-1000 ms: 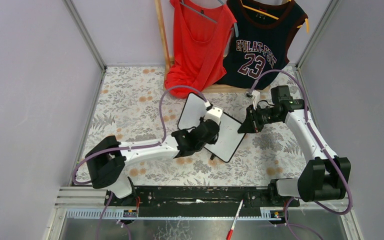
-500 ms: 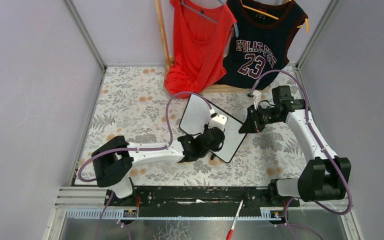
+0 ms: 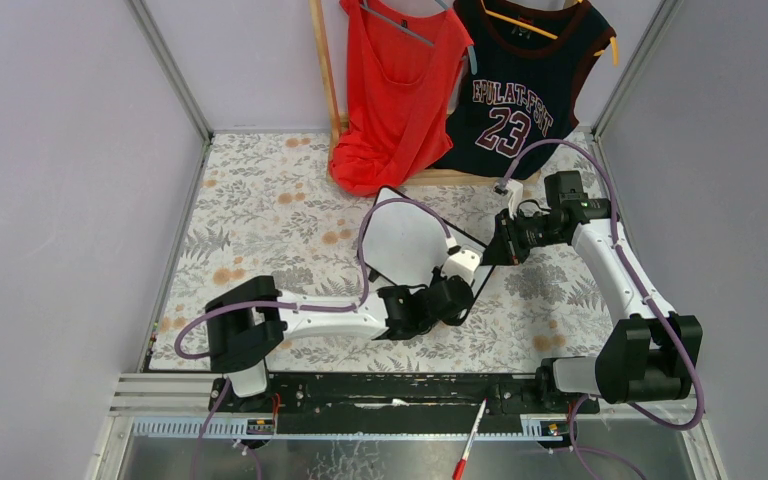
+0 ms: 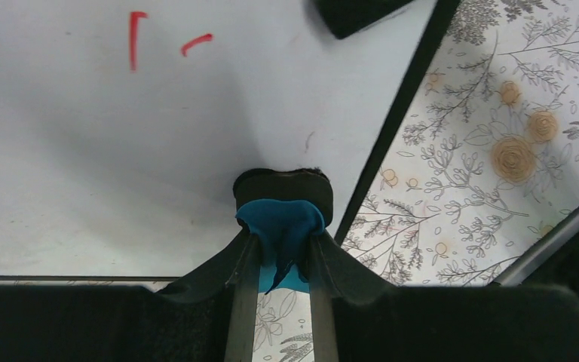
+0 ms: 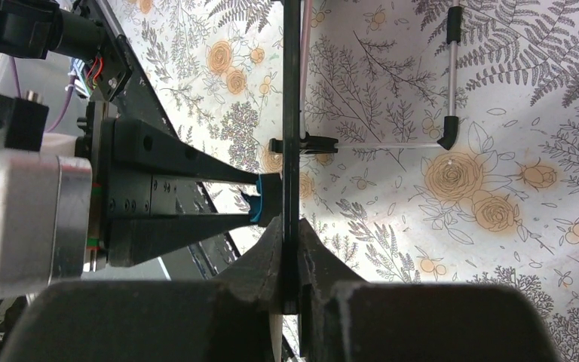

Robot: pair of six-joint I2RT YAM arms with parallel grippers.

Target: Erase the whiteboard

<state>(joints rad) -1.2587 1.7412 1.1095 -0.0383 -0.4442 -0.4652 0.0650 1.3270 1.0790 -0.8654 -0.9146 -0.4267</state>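
The whiteboard (image 3: 405, 240) is a white board in a thin black frame, tilted on the floral table. My right gripper (image 3: 490, 252) is shut on its right edge, which shows edge-on in the right wrist view (image 5: 292, 113). My left gripper (image 3: 452, 293) is shut on a blue eraser with a black pad (image 4: 283, 207) and presses it on the board's lower right area near the frame. Two short red marks (image 4: 133, 45) remain higher up on the board (image 4: 121, 151). The eraser shows in the right wrist view (image 5: 256, 204) against the board face.
A red top (image 3: 400, 90) and a dark jersey with 23 (image 3: 520, 90) hang on a wooden rack at the back. A red marker (image 3: 468, 450) lies below the front rail. Grey walls close in the left and right sides. The board's wire stand (image 5: 449, 83) shows behind it.
My left gripper has slid the eraser down and to the right across the board, from its middle to the lower right corner. The right gripper has held still on the board's edge.
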